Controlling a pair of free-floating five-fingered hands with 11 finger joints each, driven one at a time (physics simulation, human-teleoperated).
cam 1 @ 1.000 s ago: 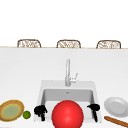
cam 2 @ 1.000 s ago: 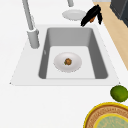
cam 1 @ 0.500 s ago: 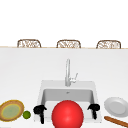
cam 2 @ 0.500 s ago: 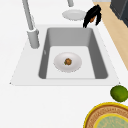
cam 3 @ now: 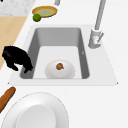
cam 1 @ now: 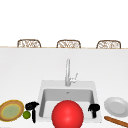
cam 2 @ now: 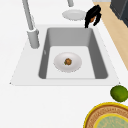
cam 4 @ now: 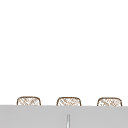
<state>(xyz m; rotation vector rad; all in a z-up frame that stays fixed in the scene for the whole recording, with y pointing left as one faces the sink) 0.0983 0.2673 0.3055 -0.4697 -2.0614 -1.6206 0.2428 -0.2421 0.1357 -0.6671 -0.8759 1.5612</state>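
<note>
I see a red ball [cam 1: 67, 114] at bottom centre, with a faucet [cam 1: 67, 72] above it. At lower right lie a white plate [cam 1: 116, 106] and a wooden roller [cam 1: 116, 121]. A yellow-rimmed woven plate [cam 1: 11, 111] sits at lower left, and three chairs [cam 1: 68, 43] line the tabletop's far edge. A white dish [cam 2: 73, 65] carries a brown lump [cam 2: 67, 61].

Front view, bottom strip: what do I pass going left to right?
Yellow plate → lime → left hand → red ball → right hand → white plate, with the rolling pin just below it.
</note>
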